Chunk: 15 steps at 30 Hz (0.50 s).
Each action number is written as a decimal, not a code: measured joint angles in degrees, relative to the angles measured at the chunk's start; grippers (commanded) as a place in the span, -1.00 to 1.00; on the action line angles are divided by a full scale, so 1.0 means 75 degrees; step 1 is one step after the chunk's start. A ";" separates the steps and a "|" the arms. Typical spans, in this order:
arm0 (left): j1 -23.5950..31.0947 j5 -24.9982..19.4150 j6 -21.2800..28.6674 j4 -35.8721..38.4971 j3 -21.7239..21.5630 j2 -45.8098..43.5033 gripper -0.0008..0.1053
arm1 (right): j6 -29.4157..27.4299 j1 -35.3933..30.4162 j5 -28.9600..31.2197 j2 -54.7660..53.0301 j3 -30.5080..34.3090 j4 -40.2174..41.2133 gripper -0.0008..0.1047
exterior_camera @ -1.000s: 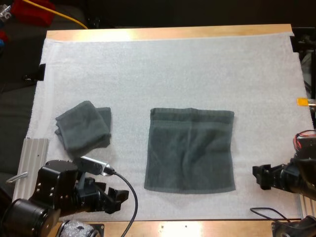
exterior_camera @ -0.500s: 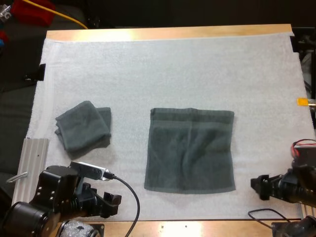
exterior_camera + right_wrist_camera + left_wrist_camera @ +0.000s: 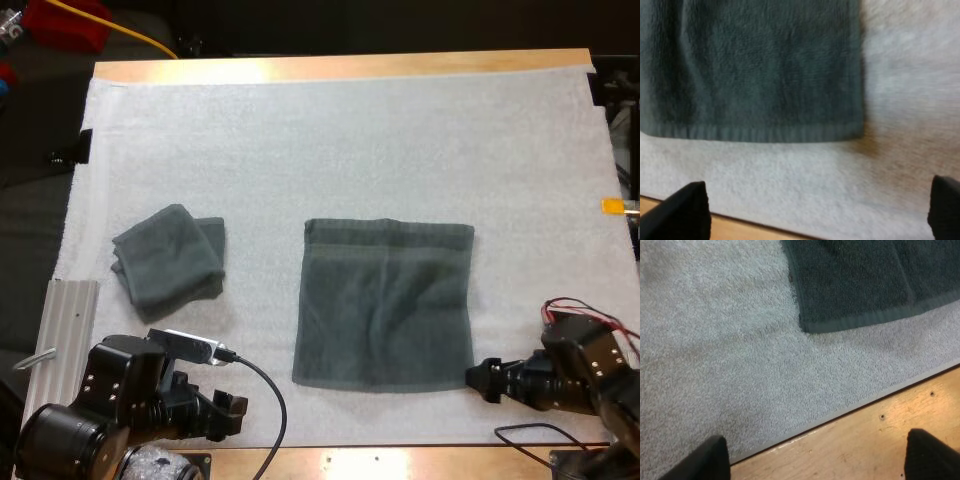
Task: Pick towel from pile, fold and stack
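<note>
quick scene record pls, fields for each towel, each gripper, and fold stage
spread towel: flat, mid white mat
folded towel: on white mat, left of spread towel, apart
left gripper: open, over white mat's near edge, holding nothing
right gripper: open, by spread towel's near right corner
fold stage: spread towel not yet folded

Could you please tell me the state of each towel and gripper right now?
Spread towel: flat, unfolded on the mat.
Folded towel: folded, lying apart from it.
Left gripper: open, holding nothing.
Right gripper: open, beside the spread towel's near corner.
</note>
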 measured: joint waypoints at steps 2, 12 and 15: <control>0.0000 0.0000 0.0000 0.0000 0.0000 0.0000 0.32 | 0.0271 0.0000 -0.0140 0.0000 0.0373 -0.0475 0.62; 0.0000 0.0111 0.0000 0.0000 0.0000 0.0000 0.32 | 0.1623 0.0000 -0.0655 0.0000 0.1656 -0.2548 0.62; 0.0000 0.0111 0.0000 0.0000 0.0000 0.0000 0.32 | 0.2107 0.0000 -0.0742 0.0000 0.1982 -0.3193 0.62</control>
